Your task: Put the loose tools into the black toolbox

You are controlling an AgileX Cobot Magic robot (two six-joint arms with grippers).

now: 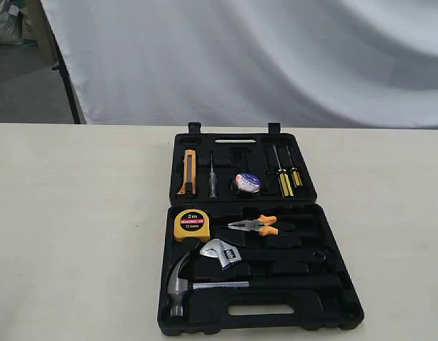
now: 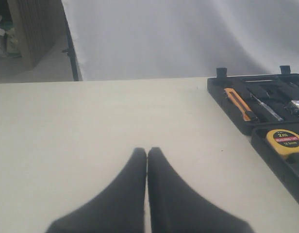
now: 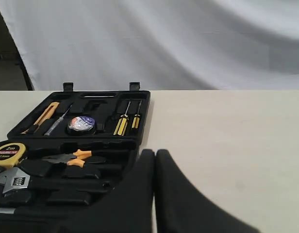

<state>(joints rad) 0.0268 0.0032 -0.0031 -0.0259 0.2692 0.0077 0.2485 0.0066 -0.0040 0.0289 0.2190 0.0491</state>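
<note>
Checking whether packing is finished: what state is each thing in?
black toolbox: open, flat on the table
claw hammer: in toolbox
adjustable wrench: in toolbox
tape roll: in toolbox
left gripper: jaws shut, empty
right gripper: jaws shut, empty

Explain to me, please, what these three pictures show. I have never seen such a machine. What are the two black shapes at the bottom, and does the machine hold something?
The machine is a robot with two arms, each ending in a gripper. One picture looks at the whole table from outside; no arm shows in it. The other two come from cameras on the wrists. The black shapes are the fingers of the left gripper and the right gripper. Both are shut and hold nothing. On the table lies an open black toolbox. Inside it rest a claw hammer, an adjustable wrench, a small tape roll, a yellow tape measure, orange-handled pliers, an orange knife and screwdrivers.
</note>
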